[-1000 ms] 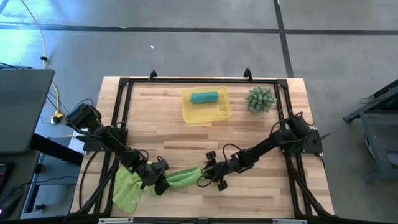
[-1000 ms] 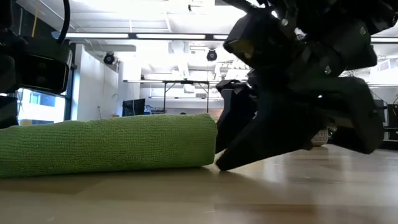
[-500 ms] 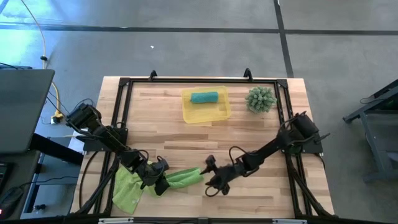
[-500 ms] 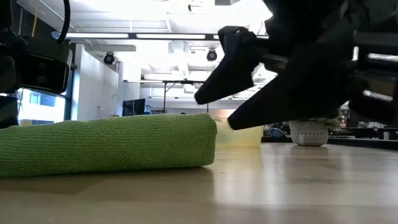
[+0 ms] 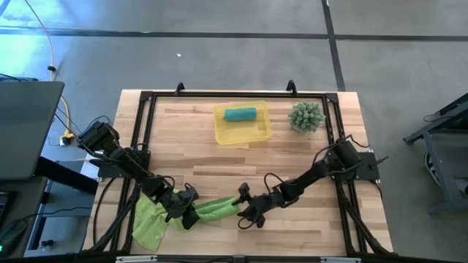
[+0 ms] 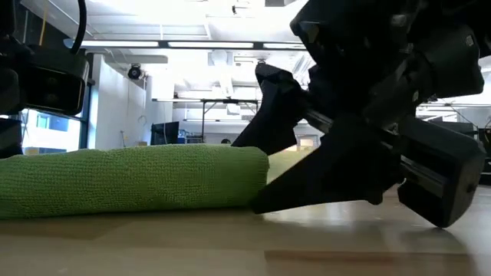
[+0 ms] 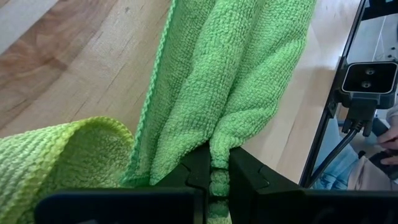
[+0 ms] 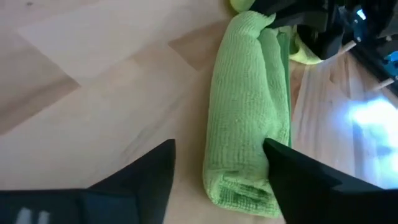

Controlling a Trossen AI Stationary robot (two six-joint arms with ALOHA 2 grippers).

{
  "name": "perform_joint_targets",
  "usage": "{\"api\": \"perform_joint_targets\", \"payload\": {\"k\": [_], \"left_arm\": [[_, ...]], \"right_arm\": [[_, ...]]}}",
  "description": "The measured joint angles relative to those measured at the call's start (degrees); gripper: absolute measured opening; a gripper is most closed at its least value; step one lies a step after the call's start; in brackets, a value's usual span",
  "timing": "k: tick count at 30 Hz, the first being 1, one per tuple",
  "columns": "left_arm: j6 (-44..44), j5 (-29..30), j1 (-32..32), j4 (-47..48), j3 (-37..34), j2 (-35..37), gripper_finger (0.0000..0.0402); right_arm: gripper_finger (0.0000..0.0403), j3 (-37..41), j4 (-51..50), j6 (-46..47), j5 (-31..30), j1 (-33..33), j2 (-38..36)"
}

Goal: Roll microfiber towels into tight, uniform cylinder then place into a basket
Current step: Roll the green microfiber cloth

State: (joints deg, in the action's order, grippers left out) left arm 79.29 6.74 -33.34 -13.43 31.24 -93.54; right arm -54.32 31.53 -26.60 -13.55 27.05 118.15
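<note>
Green towel roll [image 5: 216, 209]: right gripper [image 5: 242, 211], jaws now wide, returns to straddle its end; left gripper [image 5: 188, 214] keeps pinching cloth. Rolling unfinished.

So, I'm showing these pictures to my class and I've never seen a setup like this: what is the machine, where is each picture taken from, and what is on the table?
Two dark robot arms work at a wooden table. One camera looks down from above, one sits at tabletop height, and one rides on each wrist. The left gripper pinches a lime-green towel, partly rolled. The right gripper stands open at the roll's end. Farther back, a yellow basket holds a rolled teal towel, beside a spiky green plant.
</note>
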Motion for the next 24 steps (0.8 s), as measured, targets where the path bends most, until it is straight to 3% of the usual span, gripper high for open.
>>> {"api": "perform_joint_targets", "payload": {"k": [4, 12, 17, 24], "left_arm": [[0.0, 0.04, 0.0, -0.06, -0.02, -0.02, 0.0021], [0.08, -0.07, 0.0, -0.77, -0.04, -0.07, 0.0021], [5.29, -2.0, 0.07, -1.59, -0.09, -0.09, 0.0021], [8.61, -7.14, 0.1, -6.44, -0.09, 1.0, 0.0021]], "right_arm": [[0.0174, -0.05, -0.48, 5.3, -0.07, -0.06, 0.44], [0.0015, -0.05, -2.57, 21.27, -0.25, -0.42, 0.45], [0.002, -0.05, -3.01, 32.86, 3.85, -1.46, 0.3], [0.0007, 0.07, -1.43, 54.5, 21.69, -7.22, -0.33]]}}
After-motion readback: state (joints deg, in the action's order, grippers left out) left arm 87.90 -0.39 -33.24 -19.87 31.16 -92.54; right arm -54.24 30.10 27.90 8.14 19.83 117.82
